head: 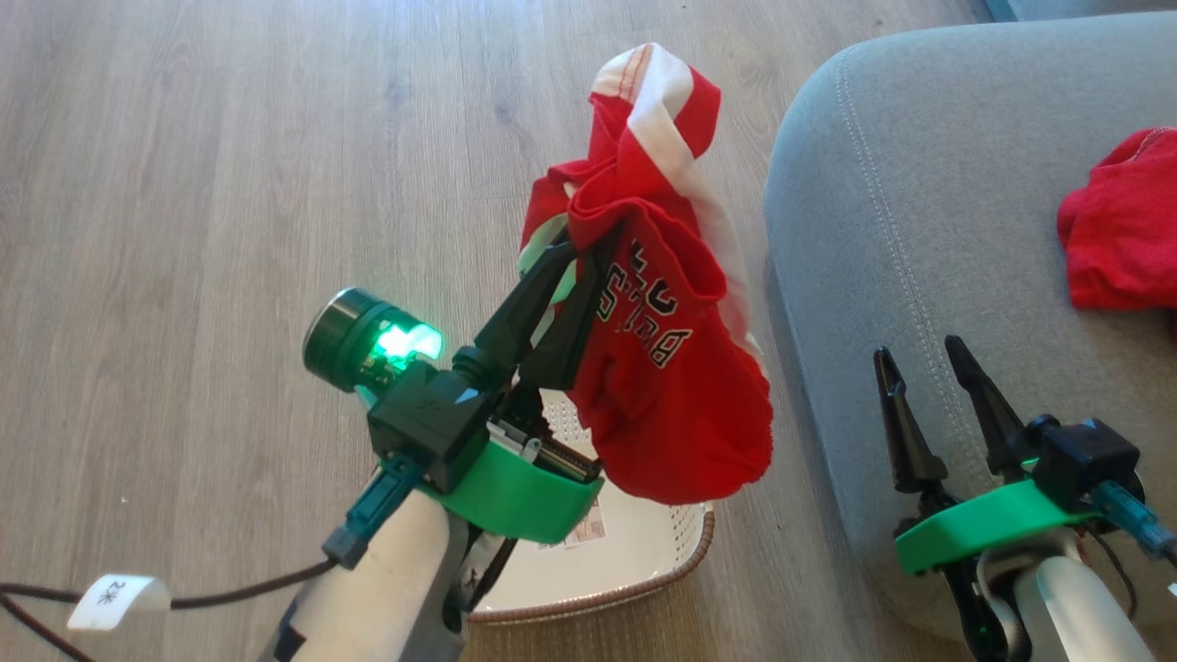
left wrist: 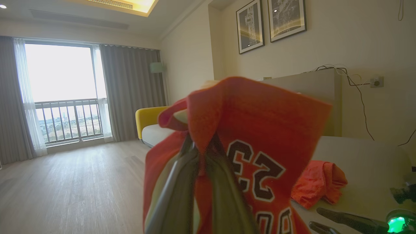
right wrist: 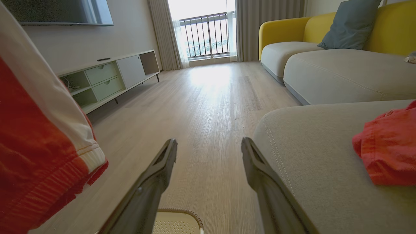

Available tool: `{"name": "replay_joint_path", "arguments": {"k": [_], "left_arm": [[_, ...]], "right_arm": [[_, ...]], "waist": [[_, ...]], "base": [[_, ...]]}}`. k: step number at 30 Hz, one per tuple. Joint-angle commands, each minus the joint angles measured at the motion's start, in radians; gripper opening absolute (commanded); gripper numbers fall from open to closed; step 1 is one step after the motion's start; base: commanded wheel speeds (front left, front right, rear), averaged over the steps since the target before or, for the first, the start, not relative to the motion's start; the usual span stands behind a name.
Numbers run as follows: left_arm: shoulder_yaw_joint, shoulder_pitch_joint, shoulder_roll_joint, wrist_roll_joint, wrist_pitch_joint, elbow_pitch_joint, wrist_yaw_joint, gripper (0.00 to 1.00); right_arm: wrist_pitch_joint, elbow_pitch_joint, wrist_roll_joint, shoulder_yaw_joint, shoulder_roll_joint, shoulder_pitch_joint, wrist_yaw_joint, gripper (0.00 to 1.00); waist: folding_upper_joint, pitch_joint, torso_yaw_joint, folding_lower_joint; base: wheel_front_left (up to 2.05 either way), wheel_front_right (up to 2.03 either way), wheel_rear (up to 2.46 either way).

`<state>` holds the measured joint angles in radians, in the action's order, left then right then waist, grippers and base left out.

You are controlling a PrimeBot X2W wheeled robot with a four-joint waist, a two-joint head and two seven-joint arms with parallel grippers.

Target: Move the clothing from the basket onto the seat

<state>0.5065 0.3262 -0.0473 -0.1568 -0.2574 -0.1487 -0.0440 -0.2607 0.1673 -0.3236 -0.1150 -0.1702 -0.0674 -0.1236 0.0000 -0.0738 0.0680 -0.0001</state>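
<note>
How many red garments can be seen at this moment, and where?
2. The lettered red garment hangs from the shut left gripper above the basket; the plain red garment lies on the seat. Part of the basket is hidden.

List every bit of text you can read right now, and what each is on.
"BULLS": on the banded red garment pinched in the left gripper; the letters are turned and partly folded.
"23": on the same garment, in the left wrist view, turned.
Unclear: the white cable tag has a "2" plus a blurred mark.
Too small to read: the paper label on the basket.
</note>
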Motion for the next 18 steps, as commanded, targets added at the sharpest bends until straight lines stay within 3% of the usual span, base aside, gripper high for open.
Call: {"name": "replay_joint_path", "arguments": {"k": [1,18], "left_arm": [[-0.046,0.047,-0.003,0.011,-0.004,-0.029,-0.003,0.0],[-0.07,0.048,-0.003,0.022,-0.004,-0.014,-0.012,0.0]], "right_arm": [[-0.001,-0.045,0.006,-0.031,-0.025,-0.017,-0.007,1.0],[-0.001,-0.223,-0.023,-0.203,-0.142,0.002,-0.007,1.0]], "waist": [[0.0,-0.003,0.0,0.0001],[0.0,-0.022,0.011,0.0001]], "base": [[0.0,0.0,0.0],[0.0,0.0,0.0]]}}
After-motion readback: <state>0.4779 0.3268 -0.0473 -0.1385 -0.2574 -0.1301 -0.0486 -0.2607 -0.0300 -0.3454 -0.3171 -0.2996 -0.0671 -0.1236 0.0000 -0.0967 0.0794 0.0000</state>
